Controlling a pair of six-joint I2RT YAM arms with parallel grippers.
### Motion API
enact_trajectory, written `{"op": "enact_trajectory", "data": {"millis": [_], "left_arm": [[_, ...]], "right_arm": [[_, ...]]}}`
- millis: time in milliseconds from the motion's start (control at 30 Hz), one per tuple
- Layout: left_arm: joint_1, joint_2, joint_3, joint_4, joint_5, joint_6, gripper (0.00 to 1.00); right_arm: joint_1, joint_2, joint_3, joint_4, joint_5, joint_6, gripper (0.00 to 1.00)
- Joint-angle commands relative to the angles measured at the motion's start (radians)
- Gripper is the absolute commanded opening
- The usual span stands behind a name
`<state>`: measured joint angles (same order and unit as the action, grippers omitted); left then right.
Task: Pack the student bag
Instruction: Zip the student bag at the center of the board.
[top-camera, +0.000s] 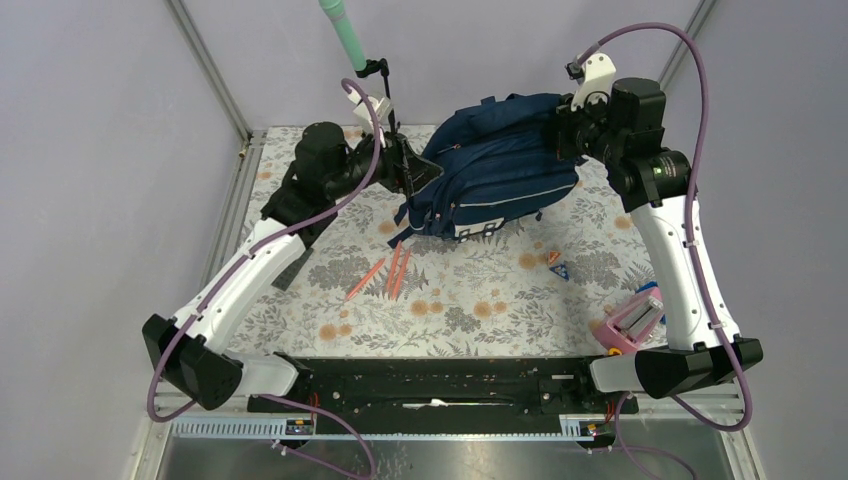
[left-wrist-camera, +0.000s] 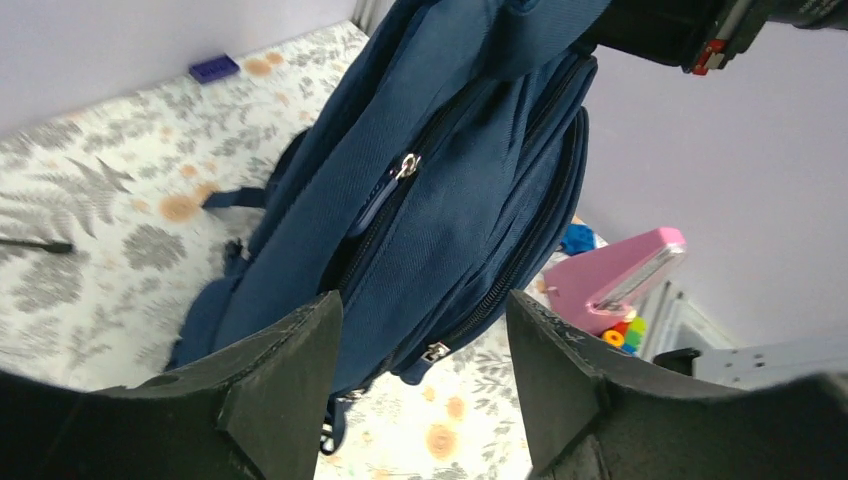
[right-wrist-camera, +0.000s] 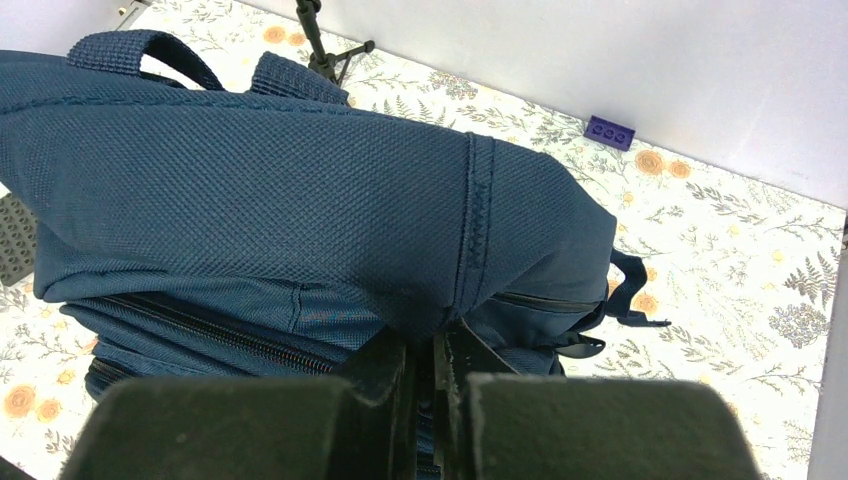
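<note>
Pinching student bag (right-wrist-camera: 250, 190) fabric, right pincer (right-wrist-camera: 437, 372) closed, left pincer (left-wrist-camera: 422, 310) parted

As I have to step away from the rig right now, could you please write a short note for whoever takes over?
Left tool: open, facing the zip side of the student bag, gripping nothing.
Right tool: shut on the bag's upper fabric, holding that end up.
Done: bag is propped up; whether anything is inside cannot be seen.
To do: orange pencils and a pink item lie on the table, outside the bag.
</note>
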<state>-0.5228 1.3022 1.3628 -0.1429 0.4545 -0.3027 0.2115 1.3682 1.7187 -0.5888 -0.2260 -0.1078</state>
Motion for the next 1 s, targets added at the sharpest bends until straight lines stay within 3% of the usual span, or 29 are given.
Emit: {"op": "enact_trajectory", "data": {"millis": [0, 200, 567, 700, 967], "left_arm": [[-0.003, 0.006, -0.024, 0.094, -0.002, -0.216, 0.63], [-0.001, 0.027, -0.085, 0.181, -0.134, -0.368, 0.69], [0.015, 0.08, -0.13, 0.387, -0.173, -0.562, 0.74], [0.017, 0.12, -0.091, 0.389, -0.149, -0.592, 0.75], [0.015, 0.184, -0.084, 0.499, -0.099, -0.697, 0.61]], "right_arm": [[0.017, -0.038, 0.043, 0.181, -0.015, -0.002, 0.0], [0.017, -0.059, 0.002, 0.191, -0.019, -0.005, 0.0], [0.018, -0.098, -0.078, 0.212, -0.036, -0.009, 0.0], [0.018, -0.105, -0.096, 0.213, -0.038, -0.009, 0.0], [0.018, -0.111, -0.109, 0.212, -0.046, -0.007, 0.0]]}}
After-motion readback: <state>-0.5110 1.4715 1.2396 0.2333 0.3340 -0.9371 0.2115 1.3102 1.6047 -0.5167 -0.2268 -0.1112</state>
